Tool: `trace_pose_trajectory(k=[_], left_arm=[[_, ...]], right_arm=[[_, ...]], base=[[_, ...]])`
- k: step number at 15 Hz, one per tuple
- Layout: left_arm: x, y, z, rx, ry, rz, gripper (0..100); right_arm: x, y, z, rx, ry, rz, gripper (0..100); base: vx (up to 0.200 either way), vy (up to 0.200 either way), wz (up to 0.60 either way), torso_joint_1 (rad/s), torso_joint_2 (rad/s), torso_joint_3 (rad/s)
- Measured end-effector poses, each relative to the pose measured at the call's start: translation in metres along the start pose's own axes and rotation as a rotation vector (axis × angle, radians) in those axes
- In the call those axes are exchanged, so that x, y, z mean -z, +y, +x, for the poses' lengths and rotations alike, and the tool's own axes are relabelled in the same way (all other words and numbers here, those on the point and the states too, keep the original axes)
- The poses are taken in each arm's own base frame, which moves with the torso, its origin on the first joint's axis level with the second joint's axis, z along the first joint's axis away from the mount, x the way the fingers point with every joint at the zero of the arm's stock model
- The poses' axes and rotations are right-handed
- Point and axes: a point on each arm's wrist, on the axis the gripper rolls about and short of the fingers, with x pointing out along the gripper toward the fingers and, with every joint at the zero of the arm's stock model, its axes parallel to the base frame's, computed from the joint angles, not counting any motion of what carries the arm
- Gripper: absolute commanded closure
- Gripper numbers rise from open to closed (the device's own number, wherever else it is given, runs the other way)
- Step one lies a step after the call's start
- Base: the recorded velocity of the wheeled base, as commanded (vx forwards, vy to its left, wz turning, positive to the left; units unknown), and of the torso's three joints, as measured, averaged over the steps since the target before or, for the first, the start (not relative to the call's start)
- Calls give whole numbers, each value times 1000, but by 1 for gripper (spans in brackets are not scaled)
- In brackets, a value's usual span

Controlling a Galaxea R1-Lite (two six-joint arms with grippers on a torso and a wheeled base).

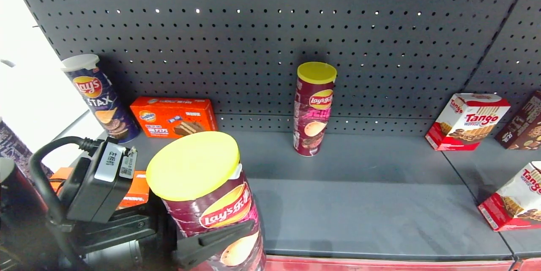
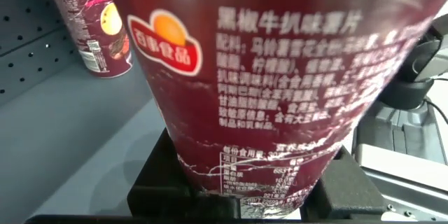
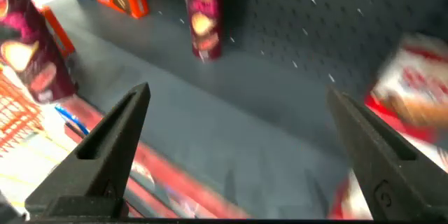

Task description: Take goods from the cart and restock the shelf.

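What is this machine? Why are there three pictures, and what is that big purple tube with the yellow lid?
It is a robot with two arms at a shop shelf. The big picture comes from a camera on its head, looking down. The other two come from small cameras on its wrists, one per arm. Each arm ends in jaws that pinch things like tongs. The left jaws are shut on a maroon chip can with a yellow lid, which the left wrist camera sees very close. The right jaws are wide open and hold nothing. On the grey shelf stand another maroon chip can, a blue chip can, an orange snack box and red-and-white wafer boxes.
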Motion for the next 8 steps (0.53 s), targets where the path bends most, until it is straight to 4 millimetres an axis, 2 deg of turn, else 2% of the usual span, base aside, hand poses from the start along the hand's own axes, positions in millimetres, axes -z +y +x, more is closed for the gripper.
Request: trace_pose_trajectory(k=[2,5,8], left_arm=[[-1,2,0,-11,-5,2,100],[-2,4,0,-18,-7,3,100],[-3,5,-1,-28,-8,3,100]], right_arm=[[-7,-9,33,-63,15,7,0],[-16,-18,73,-169,40,20,0],[-34,-31,112,-228,26,18,0]], base=[[0,0,0,0,0,0],[0,0,0,0,0,0],[0,0,0,0,0,0]])
